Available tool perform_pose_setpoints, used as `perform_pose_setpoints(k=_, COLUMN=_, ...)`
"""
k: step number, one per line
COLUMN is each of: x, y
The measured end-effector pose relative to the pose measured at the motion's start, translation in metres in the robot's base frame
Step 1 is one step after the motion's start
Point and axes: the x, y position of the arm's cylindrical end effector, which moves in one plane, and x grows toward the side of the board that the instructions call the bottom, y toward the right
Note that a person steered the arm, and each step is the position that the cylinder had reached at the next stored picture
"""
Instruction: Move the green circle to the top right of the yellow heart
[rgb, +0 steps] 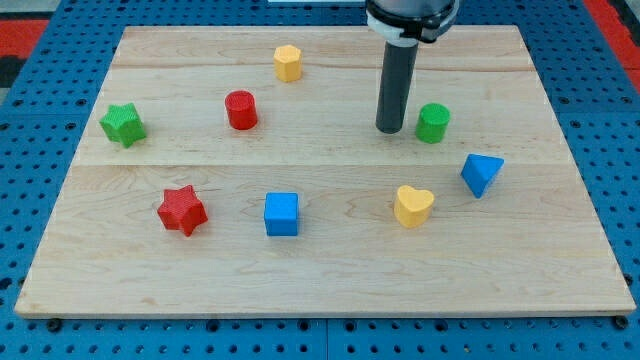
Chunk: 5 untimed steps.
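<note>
The green circle (433, 123) stands right of the board's middle, in its upper half. The yellow heart (413, 205) lies below it and slightly to the left. My tip (389, 129) rests on the board just left of the green circle, a small gap apart, and above the yellow heart.
A blue triangle (482, 174) lies right of the heart. A blue cube (282, 213) and a red star (182, 209) lie in the lower left. A red cylinder (241, 110), a yellow hexagon (288, 62) and a green star (122, 124) lie upper left. The wooden board (320, 290) sits on blue pegboard.
</note>
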Motion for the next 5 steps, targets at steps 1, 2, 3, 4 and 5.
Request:
perform_pose_setpoints(k=1, x=-0.008, y=0.017)
perform_pose_setpoints(k=2, x=-0.009, y=0.018)
perform_pose_setpoints(k=3, x=-0.01, y=0.019)
perform_pose_setpoints(k=4, x=-0.032, y=0.017)
perform_pose_setpoints(k=5, x=-0.051, y=-0.034)
